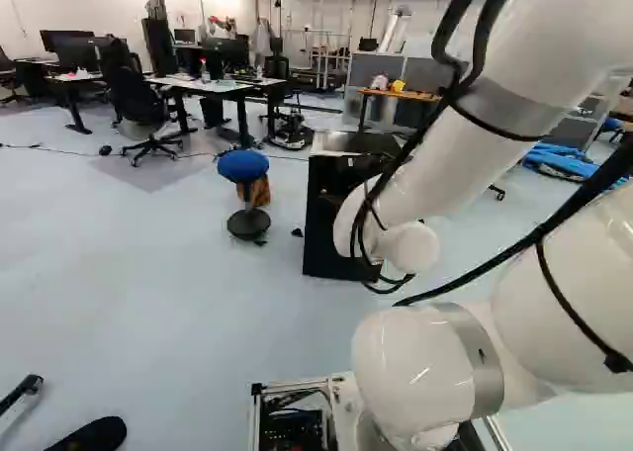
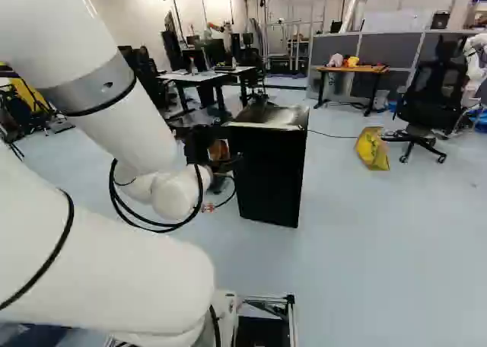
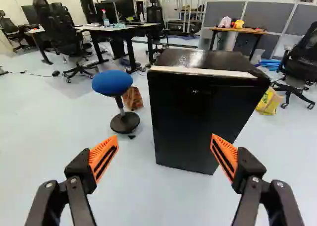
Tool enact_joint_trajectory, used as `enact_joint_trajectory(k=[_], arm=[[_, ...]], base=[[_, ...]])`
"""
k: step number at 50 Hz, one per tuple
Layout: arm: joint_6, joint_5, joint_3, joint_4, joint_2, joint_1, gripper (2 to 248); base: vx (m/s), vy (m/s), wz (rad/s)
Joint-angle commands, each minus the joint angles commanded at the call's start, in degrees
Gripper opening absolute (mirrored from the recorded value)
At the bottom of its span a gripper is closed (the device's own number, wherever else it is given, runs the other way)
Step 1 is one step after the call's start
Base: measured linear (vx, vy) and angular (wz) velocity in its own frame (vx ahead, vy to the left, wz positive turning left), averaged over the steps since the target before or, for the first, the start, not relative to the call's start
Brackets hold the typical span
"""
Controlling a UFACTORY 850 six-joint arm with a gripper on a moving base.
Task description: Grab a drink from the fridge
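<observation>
While the black fridge (image 3: 198,60) stands closed at one o'clock from our spread, empty gripper (image 3: 164,137), any drink inside hidden, we judge ourselves at the approach; next we should drive closer and work its door (image 3: 198,119) open.

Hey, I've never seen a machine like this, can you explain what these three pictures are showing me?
It's one white robot arm on a moving base. Two pictures come from cameras on that base, behind the arm, to its left and right. The third looks out from its wrist, along the black gripper, whose two orange-padded fingers are spread open and hold nothing. Ahead of them on the floor stands a small black fridge, its door apparently closed; no drink is in sight. Beside it is a blue stool. Farther back, a wooden table carries a few small things, one of them yellow.
</observation>
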Motion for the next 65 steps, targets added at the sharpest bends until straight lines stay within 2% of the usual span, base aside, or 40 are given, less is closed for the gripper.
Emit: enact_joint_trajectory(k=[65], arm=[[0.0,0.0,0.0,0.0,0.0,0.0,247]], base=[[0.013,0.008,0.0]])
